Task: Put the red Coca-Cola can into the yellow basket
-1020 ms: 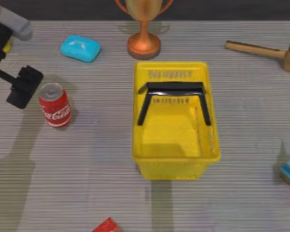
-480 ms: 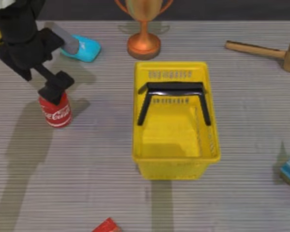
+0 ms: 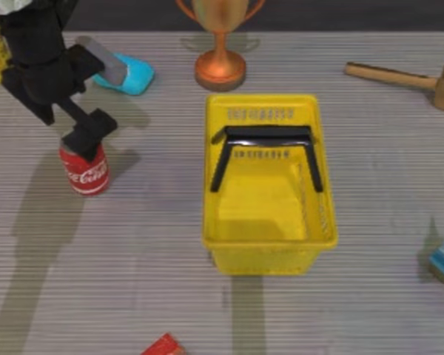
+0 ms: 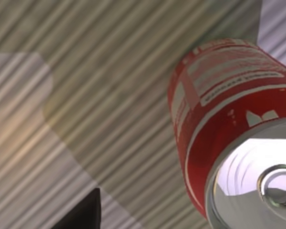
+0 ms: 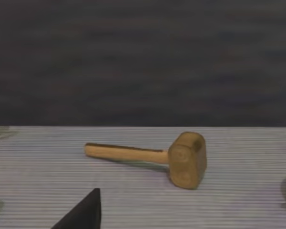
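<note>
Top view: left claw sits directly over the upright red Coca-Cola can, lined up for a top grasp; can't tell if it's clenched. Can stands at 9 o'clock from the yellow basket, well apart. Right arm out of sight, parked.

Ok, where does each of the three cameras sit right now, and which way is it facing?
Top view: above the table, facing down on the yellow basket, with the left gripper over the red Coca-Cola can.
Left wrist view: on the left arm, close above the can's silver top; a dark jaw tip shows.
Right wrist view: on the right arm, facing the wooden mallet; a dark jaw tip shows.
Shared: can in top and left wrist; mallet in top and right wrist.
</note>
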